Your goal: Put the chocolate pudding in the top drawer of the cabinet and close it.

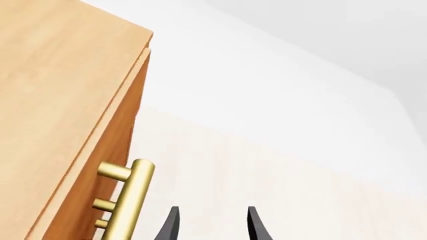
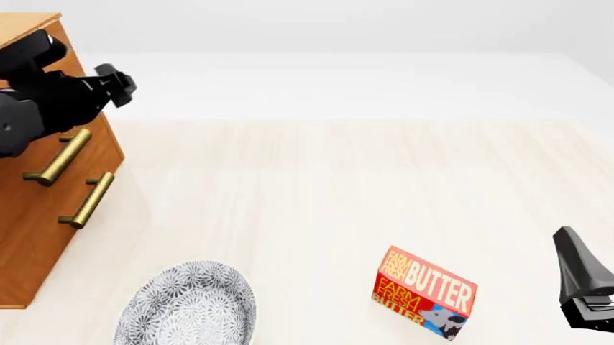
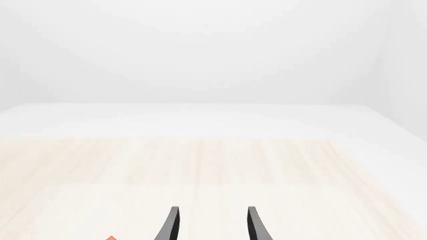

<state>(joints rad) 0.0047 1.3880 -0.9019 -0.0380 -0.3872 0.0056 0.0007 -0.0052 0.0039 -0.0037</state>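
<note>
Two end effectors, both parted and empty
Left end effector [image 1: 210,225] beside the top drawer [image 2: 57,144] handle (cabinet [image 2: 39,237] at 9 o'clock); right end effector [image 3: 210,225] over the counter [image 2: 336,201]

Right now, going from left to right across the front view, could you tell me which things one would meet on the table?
cabinet with the left gripper at its upper front → patterned plate → butter box → right gripper at the right edge.

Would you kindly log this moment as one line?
left end effector: open, empty, beside top drawer handle | drawers: shut | right end effector: open, idle | chocolate pudding: unseen
</note>
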